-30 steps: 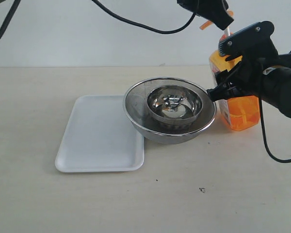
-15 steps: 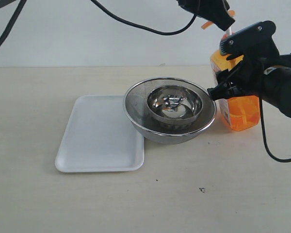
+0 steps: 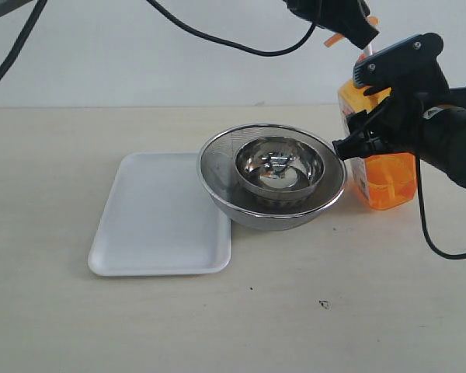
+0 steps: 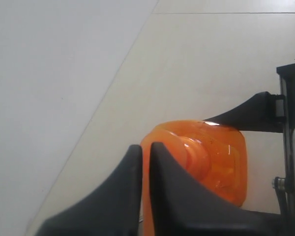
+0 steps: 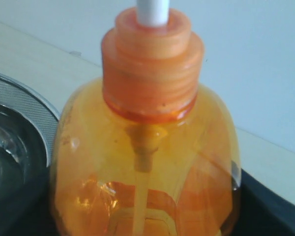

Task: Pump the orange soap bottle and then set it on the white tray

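The orange soap bottle [image 3: 388, 180] stands upright on the bench [image 3: 334, 311], just right of nested steel bowls [image 3: 272, 175], clamped in the right tool [image 3: 356, 113]. The left tool [image 4: 145, 153], pinched narrow, hovers at its pump head. The white tray [image 3: 159, 217] lies left of the bowls.

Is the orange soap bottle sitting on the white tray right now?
No, the orange soap bottle is to the right of the steel bowls, while the white tray lies on their left.

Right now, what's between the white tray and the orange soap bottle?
The exterior view shows two nested steel bowls between the white tray and the orange soap bottle.
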